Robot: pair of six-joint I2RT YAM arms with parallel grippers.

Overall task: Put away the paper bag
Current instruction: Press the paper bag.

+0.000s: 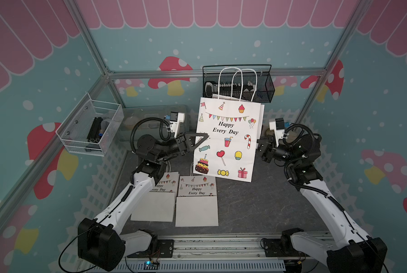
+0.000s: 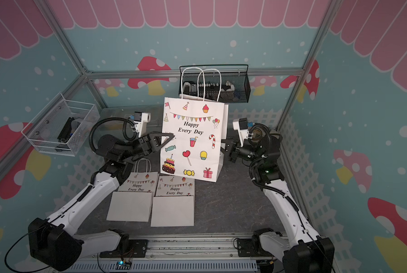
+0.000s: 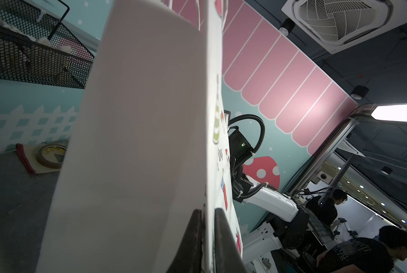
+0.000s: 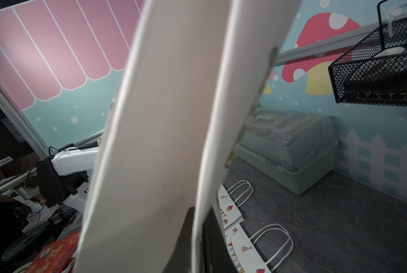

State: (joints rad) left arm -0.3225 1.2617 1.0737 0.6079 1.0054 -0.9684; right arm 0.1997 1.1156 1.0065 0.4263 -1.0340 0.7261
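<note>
So the paper bag [image 1: 230,141] does not fall, the left gripper [image 1: 206,136] and right gripper [image 1: 258,143] each pinch one side

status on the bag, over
Left gripper: jaws astride bag edge, grip unclear. Right gripper: jaws shut on bag. Bag upright; two folded bags flat in front.

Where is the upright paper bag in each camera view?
In a top view: the upright paper bag stands at centre.
In a top view: the bag is at centre too.
Left wrist: the bag, plain side, fills the middle.
Right wrist: the bag, plain side, crosses the middle.
Shared landmark: black mesh basket.
</note>
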